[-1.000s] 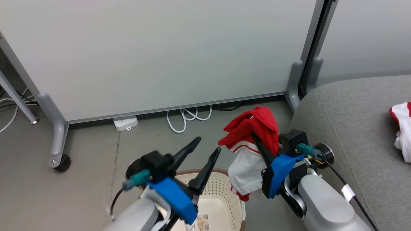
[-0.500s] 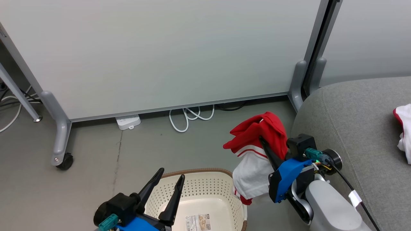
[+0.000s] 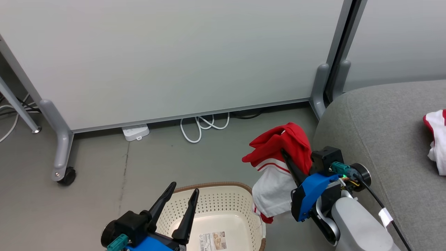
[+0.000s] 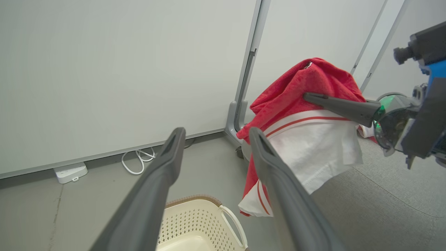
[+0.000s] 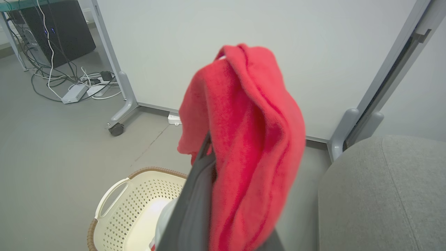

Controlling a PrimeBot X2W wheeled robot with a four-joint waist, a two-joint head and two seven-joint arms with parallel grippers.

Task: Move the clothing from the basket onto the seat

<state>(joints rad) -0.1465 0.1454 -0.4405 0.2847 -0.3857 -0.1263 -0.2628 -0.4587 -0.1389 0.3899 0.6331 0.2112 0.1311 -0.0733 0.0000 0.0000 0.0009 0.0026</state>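
Head view: my left claw [image 3: 184,189] had dropped low by the basket [image 3: 223,195], fingers spread, holding nothing. My right claw [image 3: 286,157] stayed pinched on the red garment [image 3: 278,146], hanging between basket and seat [image 3: 383,139]. Basket looked empty; second garment [image 3: 435,139] lay on seat. Probably the last carry.

In the head view, at 4 o'clock, the garment [image 3: 278,146] hides the far finger of the right gripper [image 3: 284,153]; in its wrist view we lose one fingertip under red folds. At 6 o'clock the edge cuts the basket [image 3: 223,204] and the left gripper [image 3: 185,187]; we cannot read the label [image 3: 213,241]. At 3 o'clock the second garment [image 3: 435,139] and seat [image 3: 383,132] run off the frame
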